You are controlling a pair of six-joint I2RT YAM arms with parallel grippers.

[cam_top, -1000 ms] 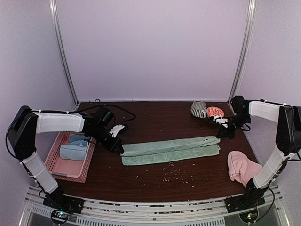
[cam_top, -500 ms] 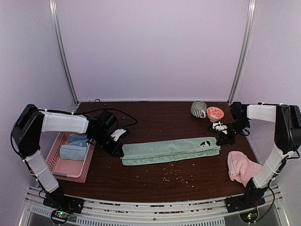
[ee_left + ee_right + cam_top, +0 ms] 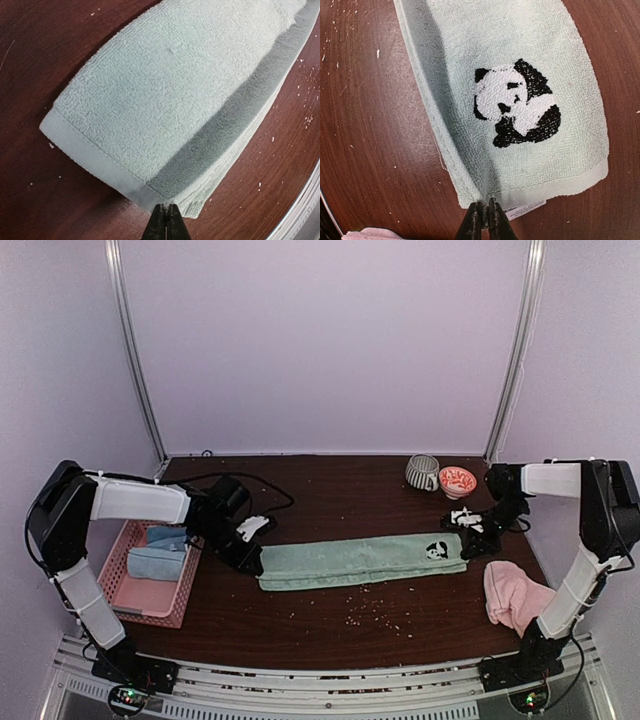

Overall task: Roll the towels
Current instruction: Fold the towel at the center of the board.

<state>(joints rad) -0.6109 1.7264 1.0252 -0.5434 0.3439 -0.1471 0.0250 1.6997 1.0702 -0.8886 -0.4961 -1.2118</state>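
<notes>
The mint green towel (image 3: 360,559) lies folded into a long narrow strip across the middle of the table. A panda patch (image 3: 516,104) shows on its right end. My left gripper (image 3: 250,558) is shut on the towel's left end; in the left wrist view the tips (image 3: 166,215) pinch the corner hem of the towel (image 3: 165,100). My right gripper (image 3: 474,545) is shut on the right end; its tips (image 3: 484,210) pinch the end hem beside a white label (image 3: 525,211). The pink towel (image 3: 515,596) lies crumpled at the front right.
A pink basket (image 3: 120,592) at the left holds pale blue cloths (image 3: 160,553). A striped mug (image 3: 422,472) and a small red bowl (image 3: 457,479) stand at the back right. Crumbs (image 3: 370,612) lie scattered in front of the green towel.
Both grippers have folded the green towel's far long edge over toward the front, making the strip narrower and bringing the panda patch on top. Both grippers moved slightly nearer.
</notes>
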